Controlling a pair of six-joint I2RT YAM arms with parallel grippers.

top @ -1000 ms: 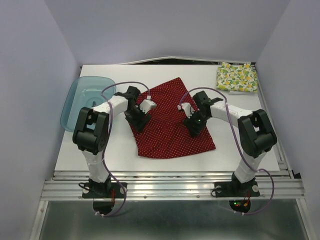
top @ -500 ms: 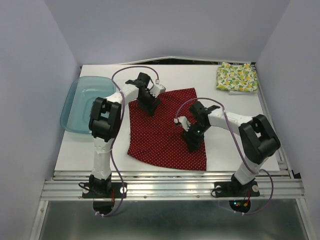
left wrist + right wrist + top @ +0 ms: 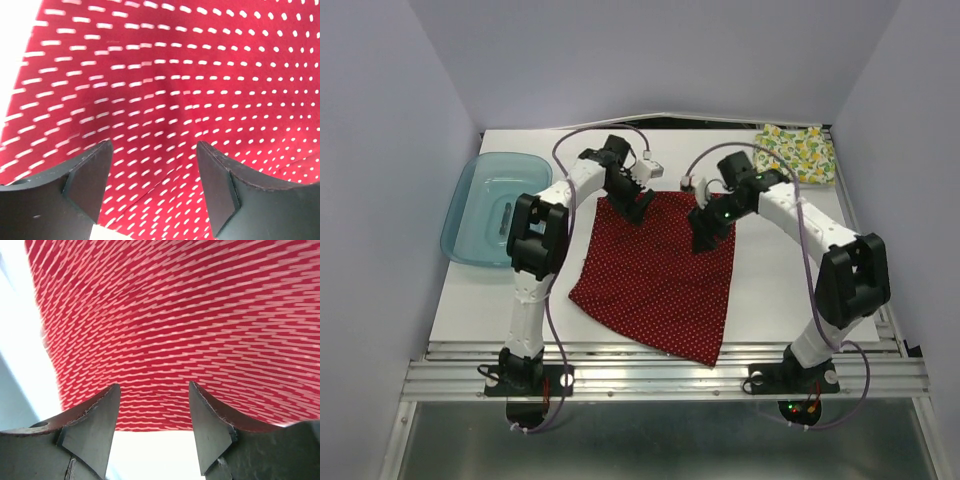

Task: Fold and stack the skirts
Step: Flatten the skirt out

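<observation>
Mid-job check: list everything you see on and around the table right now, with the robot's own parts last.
red skirt: 1, dark red with white dots, spread mid-table, near corner at the front edge
fruit-print skirt: 1, cream with yellow and green, folded, far right corner
tray: 1, translucent blue, left edge
table: 1, white
arms: 2, white and black, left arm, right arm
left fingers: black, apart, over the red skirt's far left corner
right fingers: black, apart, over its far right corner
</observation>
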